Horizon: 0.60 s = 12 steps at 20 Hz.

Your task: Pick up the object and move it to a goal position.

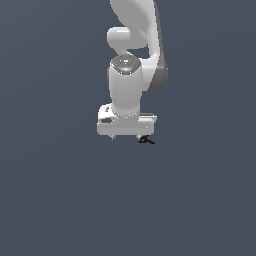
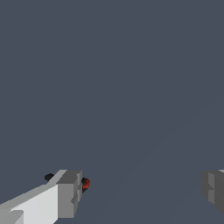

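**Object Sat Off-Centre Beside One Finger**

The object [image 2: 85, 184], a tiny black lump with a red spot, lay touching or just beside one grey finger [image 2: 69, 194], partly hidden behind it. In the exterior view it peeked out below the white gripper [image 1: 127, 135], toward that view's right. The blocky, matte fingers stood spread wide, pinching nothing. Judging by this, the gripper needed centring over the object before closing. The ground was plain, smooth slate-grey.

A plain, dark slate-blue bench [image 1: 60, 200] fills both views, bare of markings, and the tiny black object [image 1: 146, 140] with its red spot seems to lie on it.
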Each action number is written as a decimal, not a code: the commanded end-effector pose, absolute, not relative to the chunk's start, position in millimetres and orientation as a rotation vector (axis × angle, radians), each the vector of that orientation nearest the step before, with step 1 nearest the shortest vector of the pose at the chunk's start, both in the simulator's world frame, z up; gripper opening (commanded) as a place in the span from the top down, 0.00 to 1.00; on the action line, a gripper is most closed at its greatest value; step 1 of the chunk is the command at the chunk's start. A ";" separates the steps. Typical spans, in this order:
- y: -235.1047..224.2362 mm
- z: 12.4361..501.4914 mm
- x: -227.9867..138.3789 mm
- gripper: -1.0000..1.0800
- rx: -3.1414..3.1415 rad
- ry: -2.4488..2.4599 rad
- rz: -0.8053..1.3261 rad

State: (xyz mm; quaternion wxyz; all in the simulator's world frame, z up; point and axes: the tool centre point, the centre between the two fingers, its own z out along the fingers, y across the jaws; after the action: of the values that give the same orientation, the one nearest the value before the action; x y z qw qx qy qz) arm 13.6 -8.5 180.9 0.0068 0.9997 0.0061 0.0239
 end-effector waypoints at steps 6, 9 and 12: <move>-19.9 176.6 12.6 0.04 3.135 -0.016 0.067; -30.4 173.4 11.9 0.04 3.141 -0.038 0.062; -33.1 173.2 11.9 0.04 3.142 -0.036 0.061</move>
State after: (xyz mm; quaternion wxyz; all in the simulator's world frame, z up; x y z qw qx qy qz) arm 11.8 -32.2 173.3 0.0001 0.9997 -0.0119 0.0193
